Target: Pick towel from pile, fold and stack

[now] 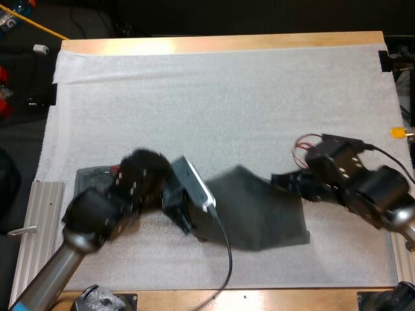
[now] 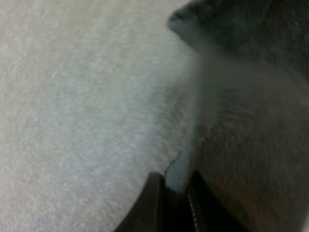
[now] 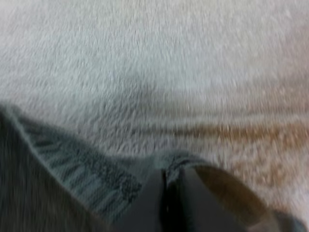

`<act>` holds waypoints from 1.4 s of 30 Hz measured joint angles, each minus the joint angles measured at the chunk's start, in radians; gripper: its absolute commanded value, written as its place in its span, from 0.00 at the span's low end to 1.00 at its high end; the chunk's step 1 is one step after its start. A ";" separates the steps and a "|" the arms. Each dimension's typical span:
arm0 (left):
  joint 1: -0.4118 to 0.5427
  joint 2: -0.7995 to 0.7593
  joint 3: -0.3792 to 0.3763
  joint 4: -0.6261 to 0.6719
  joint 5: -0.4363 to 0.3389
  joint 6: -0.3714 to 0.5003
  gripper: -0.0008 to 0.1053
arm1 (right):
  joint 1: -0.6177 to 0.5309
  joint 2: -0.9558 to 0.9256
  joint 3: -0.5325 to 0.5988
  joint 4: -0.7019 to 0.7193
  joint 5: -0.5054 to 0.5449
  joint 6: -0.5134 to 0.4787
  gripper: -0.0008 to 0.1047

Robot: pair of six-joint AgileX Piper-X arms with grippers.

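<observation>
left gripper (image 2: 175, 181) pinches towel (image 1: 259, 214) edge | right gripper (image 3: 171, 176) pinches opposite edge

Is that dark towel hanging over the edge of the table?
No, the towel is held up over the white mat, between the left gripper and the right gripper.

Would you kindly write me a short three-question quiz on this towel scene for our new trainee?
1. True or false: the left gripper is shut on the spread towel.
2. What lies partly under the left arm in the high view? A) a red cube B) a folded towel C) a metal fixture
3. Fill in: the right gripper is shut on the same ____.
Key: 1 true; 2 B; 3 towel.
</observation>
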 measured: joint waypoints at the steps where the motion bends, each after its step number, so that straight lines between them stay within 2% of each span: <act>1: 0.032 0.025 0.000 -0.010 0.028 0.015 0.01 | -0.010 0.021 0.000 -0.025 0.002 0.000 0.01; 5: 0.143 0.110 0.000 -0.076 0.134 0.038 0.01 | -0.075 0.084 0.000 -0.115 0.009 0.000 0.01; 9: 0.205 0.186 0.000 -0.159 0.225 0.034 0.01 | -0.144 0.121 0.000 -0.191 0.011 0.000 0.01; 15: 0.217 0.261 0.000 -0.271 0.255 0.015 0.01 | -0.223 0.174 0.000 -0.285 0.015 0.000 0.01; 28: 0.217 0.440 0.000 -0.461 0.258 0.013 0.01 | -0.269 0.310 0.000 -0.406 0.005 0.000 0.01; 35: 0.217 0.543 0.000 -0.603 0.118 0.013 0.01 | -0.269 0.389 0.000 -0.508 0.079 0.047 0.01; 42: 0.217 0.614 0.000 -0.695 0.095 0.013 0.01 | -0.269 0.451 0.000 -0.617 0.087 0.060 0.01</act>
